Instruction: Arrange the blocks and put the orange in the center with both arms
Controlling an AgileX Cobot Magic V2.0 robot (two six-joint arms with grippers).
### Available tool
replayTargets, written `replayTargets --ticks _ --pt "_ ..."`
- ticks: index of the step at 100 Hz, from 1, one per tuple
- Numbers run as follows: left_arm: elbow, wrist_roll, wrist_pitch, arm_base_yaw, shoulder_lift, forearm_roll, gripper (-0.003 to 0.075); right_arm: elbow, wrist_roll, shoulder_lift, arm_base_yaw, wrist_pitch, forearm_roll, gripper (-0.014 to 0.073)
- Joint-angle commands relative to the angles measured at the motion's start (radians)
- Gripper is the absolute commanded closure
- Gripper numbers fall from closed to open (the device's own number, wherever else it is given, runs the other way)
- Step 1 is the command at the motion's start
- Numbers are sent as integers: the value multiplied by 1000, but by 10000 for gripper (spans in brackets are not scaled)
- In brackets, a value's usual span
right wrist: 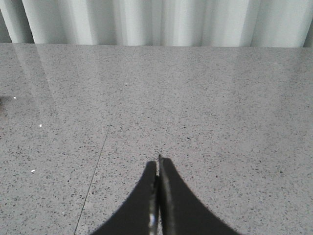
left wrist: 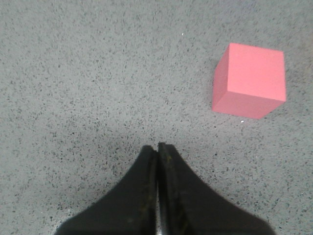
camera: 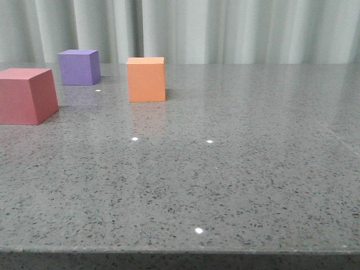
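Three cubes stand on the grey speckled table in the front view. The orange cube (camera: 146,79) is at the back, left of the middle. The purple cube (camera: 79,67) is further back and to its left. The reddish-pink cube (camera: 25,95) is at the far left, nearer the front; it also shows in the left wrist view (left wrist: 250,81). My left gripper (left wrist: 157,147) is shut and empty above bare table, apart from the reddish-pink cube. My right gripper (right wrist: 158,159) is shut and empty over bare table. Neither arm shows in the front view.
The grey speckled table (camera: 225,180) runs to a front edge (camera: 180,251) at the bottom of the front view. A pale curtain (camera: 225,28) hangs behind the table. A thin seam (right wrist: 98,161) crosses the tabletop in the right wrist view.
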Motion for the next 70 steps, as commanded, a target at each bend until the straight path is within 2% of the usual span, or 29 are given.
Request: replayTargets --ticks 1,15,24,34,46,51,60,70 --pt "-35 -2 -54 2 20 5 740 -28 -2 1 -5 -84 -15 704" --pt "-35 -2 -54 2 48 9 720 -28 -2 1 -5 -84 -15 704" --pt "-35 -2 -54 2 56 9 627 -28 -2 1 -5 -84 -15 704" --pt "-35 -2 -47 2 56 9 433 -28 -2 1 -5 -84 -15 704" --pt "-35 -2 -47 2 56 11 90 -28 -2 1 -5 -84 -15 704" --pt "-35 -2 -47 2 56 13 -1 -28 -2 1 -5 -84 -15 704" --pt "-35 -2 -47 2 56 1 64 -28 -2 1 -5 -84 -15 704" --pt "-35 -2 -57 2 56 -83 92 -28 -2 1 -5 -84 -15 704"
